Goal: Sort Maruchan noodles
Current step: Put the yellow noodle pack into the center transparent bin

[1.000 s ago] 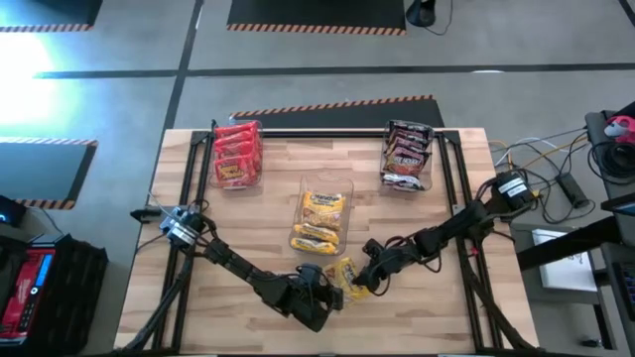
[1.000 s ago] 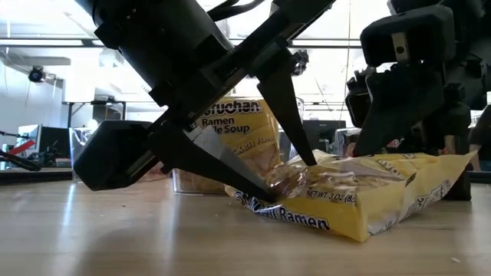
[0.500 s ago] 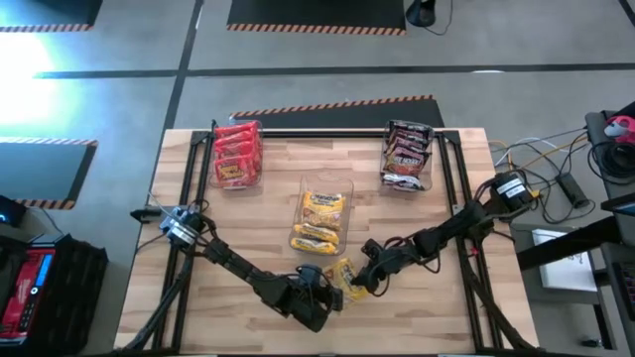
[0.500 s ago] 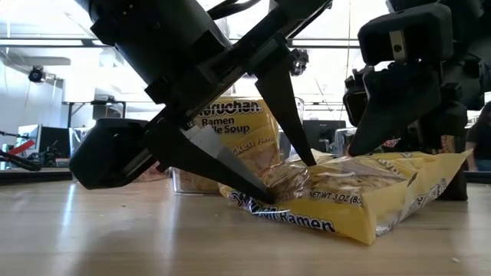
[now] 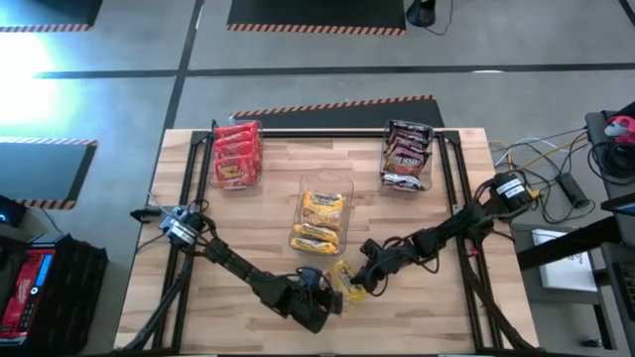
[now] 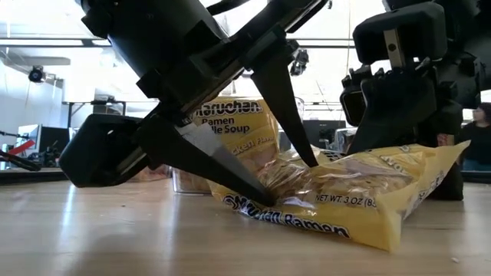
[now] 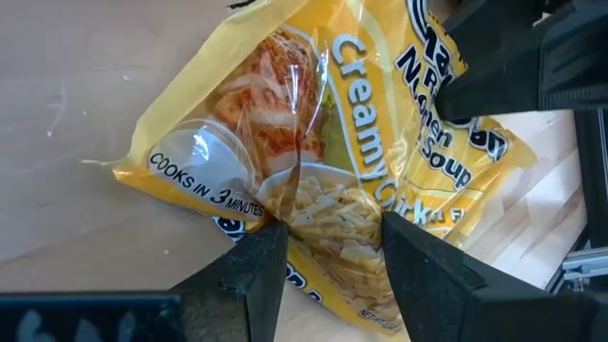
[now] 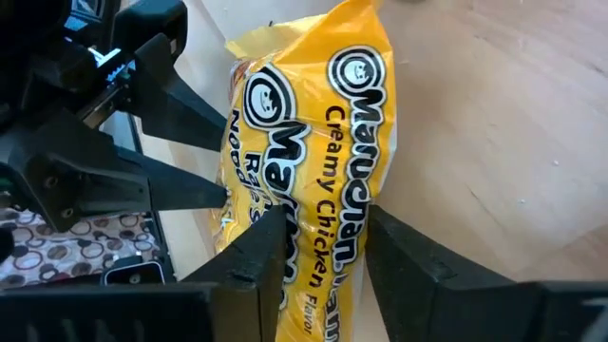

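Near the front edge of the wooden table (image 5: 278, 188), a yellow Maruchan packet (image 5: 344, 279) lies between the two grippers, one end raised off the boards in the low view (image 6: 337, 195). From the left side, the left gripper (image 5: 327, 294) has its two dark fingers (image 7: 256, 275) closed across one end of the packet, pinching the crinkled plastic between them; the wrist view shows the wrapper's noodle picture (image 7: 313, 161) creased where they bite. From the right side, the right gripper (image 5: 365, 276) sits over the other end of the same packet, its fingers (image 8: 271, 252) straddling the wrapper (image 8: 328, 161) closely, though I cannot tell whether they are pressing it firmly or only resting against it. Further back, at the middle of the table, a clear bin (image 5: 325, 188) holds more yellow packets (image 5: 319, 220); the low view shows one of these standing behind the held packet (image 6: 234, 126). Toward the far left corner, a second clear bin (image 5: 238, 155) holds red packets (image 5: 236, 151), and toward the far right corner a third clear bin (image 5: 407, 156) holds dark packets (image 5: 406, 154) with red print.
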Action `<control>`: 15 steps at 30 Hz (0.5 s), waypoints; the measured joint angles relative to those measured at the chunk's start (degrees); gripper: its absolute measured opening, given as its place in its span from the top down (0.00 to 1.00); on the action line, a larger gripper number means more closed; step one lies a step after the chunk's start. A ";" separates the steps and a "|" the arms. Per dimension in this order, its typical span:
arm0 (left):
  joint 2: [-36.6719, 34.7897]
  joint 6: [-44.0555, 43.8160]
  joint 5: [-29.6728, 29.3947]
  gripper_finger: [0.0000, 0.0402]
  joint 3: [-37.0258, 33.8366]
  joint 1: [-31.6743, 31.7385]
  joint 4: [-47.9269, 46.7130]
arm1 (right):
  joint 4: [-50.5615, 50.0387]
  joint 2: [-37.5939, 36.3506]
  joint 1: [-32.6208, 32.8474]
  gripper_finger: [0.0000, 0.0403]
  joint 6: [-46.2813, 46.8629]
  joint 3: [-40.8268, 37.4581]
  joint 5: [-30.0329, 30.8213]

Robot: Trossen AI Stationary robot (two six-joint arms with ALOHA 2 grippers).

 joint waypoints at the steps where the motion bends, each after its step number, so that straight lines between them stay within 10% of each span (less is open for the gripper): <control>1: -0.05 0.26 -0.23 0.62 0.00 0.00 0.02 | 0.00 -0.03 0.00 0.70 0.15 0.00 -0.14; 15: -1.53 6.70 -4.05 0.62 -0.15 -0.10 0.92 | -2.91 -3.05 -0.04 0.73 0.32 0.00 -1.91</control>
